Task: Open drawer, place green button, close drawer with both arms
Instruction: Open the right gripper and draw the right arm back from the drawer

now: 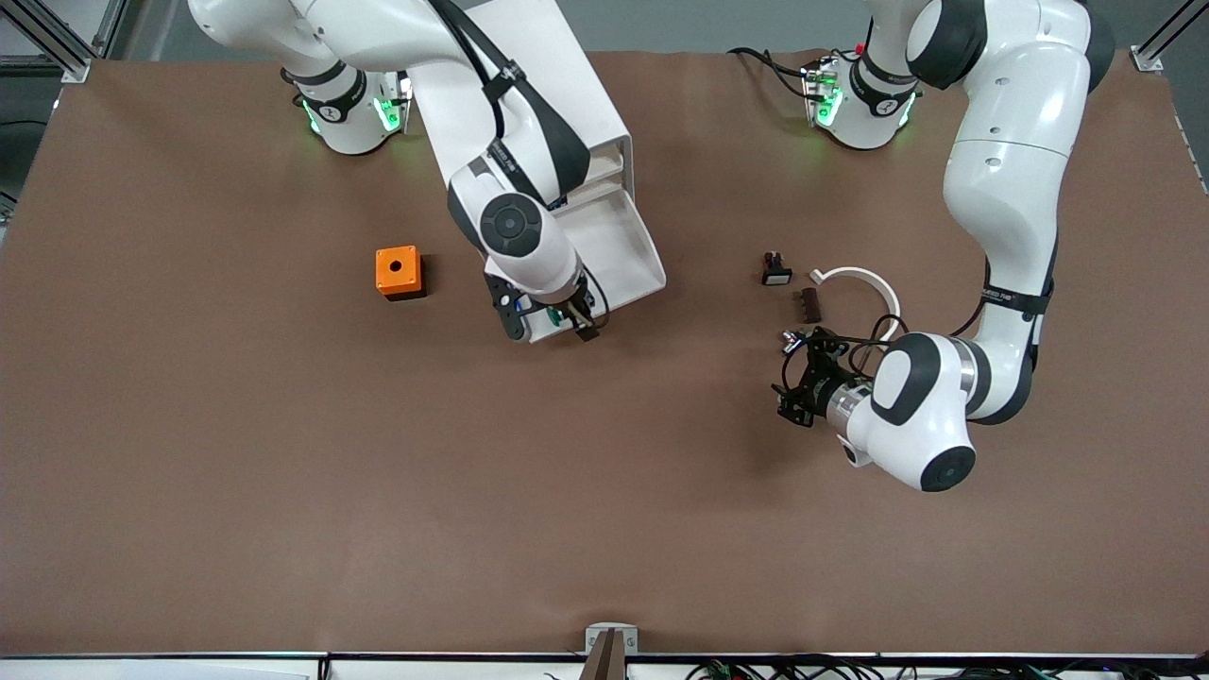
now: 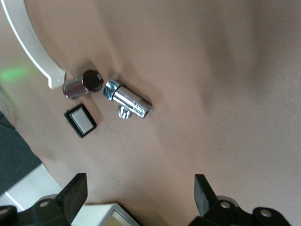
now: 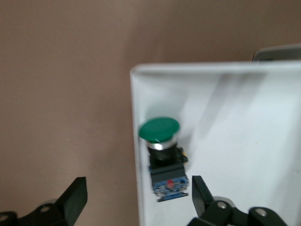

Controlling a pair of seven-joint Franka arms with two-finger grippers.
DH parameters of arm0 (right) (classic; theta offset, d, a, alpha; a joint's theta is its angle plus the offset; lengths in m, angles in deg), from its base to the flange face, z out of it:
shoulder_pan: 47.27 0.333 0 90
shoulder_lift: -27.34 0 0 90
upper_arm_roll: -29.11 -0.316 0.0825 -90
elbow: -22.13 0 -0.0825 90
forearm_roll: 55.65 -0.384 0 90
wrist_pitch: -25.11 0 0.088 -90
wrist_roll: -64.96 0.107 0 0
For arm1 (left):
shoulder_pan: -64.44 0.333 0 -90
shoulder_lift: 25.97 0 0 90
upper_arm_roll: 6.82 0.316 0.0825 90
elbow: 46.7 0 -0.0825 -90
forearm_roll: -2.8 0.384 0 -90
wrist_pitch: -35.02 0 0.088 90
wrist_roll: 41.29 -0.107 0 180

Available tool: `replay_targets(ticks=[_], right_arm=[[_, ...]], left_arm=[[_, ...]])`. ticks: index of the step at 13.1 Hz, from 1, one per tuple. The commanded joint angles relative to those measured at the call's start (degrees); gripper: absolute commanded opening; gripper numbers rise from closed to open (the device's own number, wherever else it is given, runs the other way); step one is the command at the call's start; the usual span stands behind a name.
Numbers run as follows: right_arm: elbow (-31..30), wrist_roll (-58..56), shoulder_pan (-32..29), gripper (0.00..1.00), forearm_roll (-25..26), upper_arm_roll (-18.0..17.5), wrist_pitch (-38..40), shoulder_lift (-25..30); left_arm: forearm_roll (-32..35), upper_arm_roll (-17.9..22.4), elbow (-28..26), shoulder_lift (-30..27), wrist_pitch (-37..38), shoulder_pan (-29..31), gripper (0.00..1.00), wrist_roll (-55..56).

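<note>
With the button [image 3: 162, 155] already lying in the pulled-out drawer [image 1: 619, 250], only closing remains. Over the drawer's front corner, the right gripper [image 1: 567, 316] hangs with jaws apart and empty; the left gripper [image 1: 798, 378] waits over the table, jaws apart.

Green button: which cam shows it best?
Right wrist view. The green button lies in the open drawer by a corner, cap and black body plain, between the right pincer's open fingers. Front view shows only a green speck under that arm. Left wrist view doesn't show it.
</note>
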Motion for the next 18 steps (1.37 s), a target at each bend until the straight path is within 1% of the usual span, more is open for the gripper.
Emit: replay_targets(ticks=[1, 2, 4, 5, 6, 8, 10, 11, 13, 14, 16, 18], right_arm=[[4.13, -7.97, -6.79, 1.00, 0.60, -0.59, 6.94, 2.39], [4.05, -12.19, -8.46, 1.00, 0.60, -0.50, 7.30, 3.79], [4.05, -22.10, -14.34, 1.00, 0.77, -0.50, 12.54, 6.34], [4.05, -32.86, -17.24, 1.00, 0.77, -0.50, 15.80, 8.10], [3.96, -40.02, -19.53, 1.00, 0.69, -0.41, 17.57, 9.42], [4.13, -49.97, -25.94, 1.00, 0.86, -0.50, 21.52, 11.62], [4.14, -66.64, -30.86, 1.00, 1.21, -0.32, 23.73, 14.52], [4.14, -71.16, -33.15, 1.00, 1.65, -0.06, 24.78, 15.49], [4.05, -78.28, -35.10, 1.00, 7.25, -0.06, 27.16, 19.61], [4.05, -82.41, -35.80, 1.00, 8.50, 0.03, 28.30, 21.46], [4.05, -90.32, -38.87, 1.00, 8.60, -0.06, 32.07, 25.58], [3.26, -90.80, -39.15, 1.00, 8.77, 0.03, 34.54, 29.37]], left_arm=[[1.64, -0.54, -0.30, -0.84, 0.02, -0.62, 1.00, -7.02], [1.72, -0.28, -0.30, -0.84, -0.16, -1.84, 1.00, -8.01], [4.17, -0.37, -0.30, -0.84, -0.69, -4.65, 1.00, -8.37], [5.66, -0.72, -0.30, -0.84, -2.17, -6.06, 1.00, -8.54], [6.29, -0.63, -0.39, -0.84, -3.66, -8.51, 1.00, -8.54], [6.56, -0.28, -0.39, -0.75, -6.30, -12.12, 1.00, -8.72], [6.47, -0.63, -0.39, -0.67, -11.21, -14.76, 1.00, -8.72], [6.73, -0.37, -0.56, -0.58, -13.85, -16.78, 1.00, -8.89], [9.62, -0.72, -0.74, -0.49, -19.13, -19.16, 1.00, -10.56], [9.72, -0.72, -0.74, -0.40, -20.02, -20.47, 1.00, -10.83], [9.90, -0.54, -0.74, -0.66, -21.60, -23.46, 1.00, -11.70], [10.07, -1.07, -1.52, -0.93, -23.45, -24.61, 1.00, -14.68]])
